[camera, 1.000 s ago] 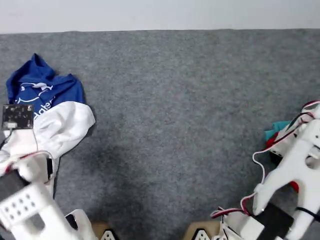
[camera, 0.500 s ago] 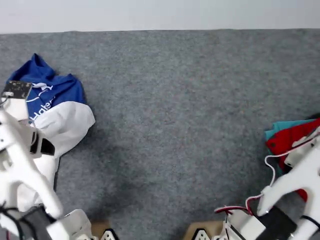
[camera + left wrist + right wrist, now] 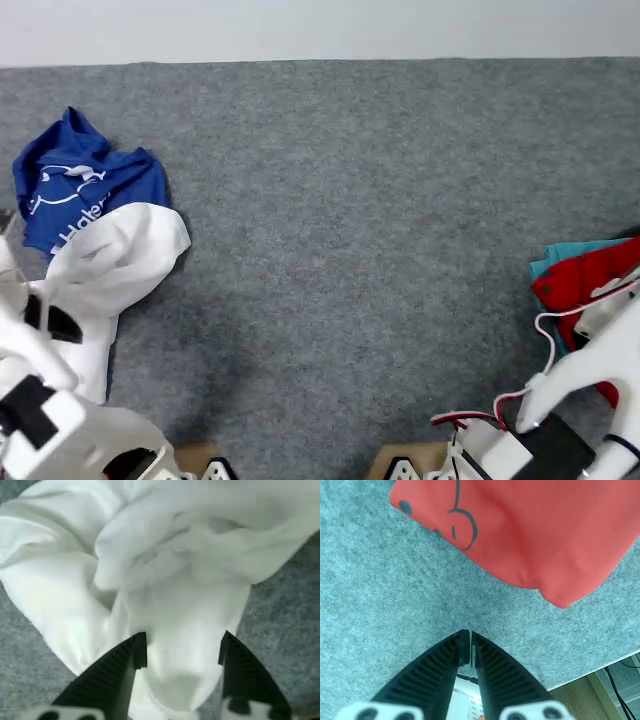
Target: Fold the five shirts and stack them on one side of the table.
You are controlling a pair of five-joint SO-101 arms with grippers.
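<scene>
**Left pincer spread over white cloth, right pincer closed above bare felt**

The left pincer (image 3: pixel 182 644) is wide open. Its two ribbed black fingers (image 3: pixel 120 672) stand on either side of a fold of the crumpled white cloth shirt (image 3: pixel 165 595). The fold lies in the gap between the tips, but the jaws are not closed on it. More rumpled white fabric bunches in thick folds just beyond the tips. The grey felt surface (image 3: pixel 285 615) shows past the cloth on both sides of the pincer.

The right pincer (image 3: pixel 470 636) is fully closed, its fingertips pressed together with nothing between them. It points down at bare grey felt. A little beyond the tips, and not touching them, lies the red cloth shirt (image 3: pixel 540 530), with a thin dark line printed on it. Off to one side of this pincer the felt ends at a wooden edge (image 3: pixel 600 692).

In the high view, the left arm (image 3: pixel 60 430) sits at the near left corner, over the near end of the white shirt. Farther along from it, the white shirt overlaps the near edge of a blue cloth shirt with white print (image 3: pixel 85 185), which lies in a heap. The right arm (image 3: pixel 590 370) sits at the near right corner. Just past it the red shirt rests on top of a teal cloth shirt (image 3: pixel 553 259). A strip of the teal one shows along the red shirt's far side. Between the two arms, and well beyond both pincers, a broad stretch of felt runs to the far edge.
</scene>
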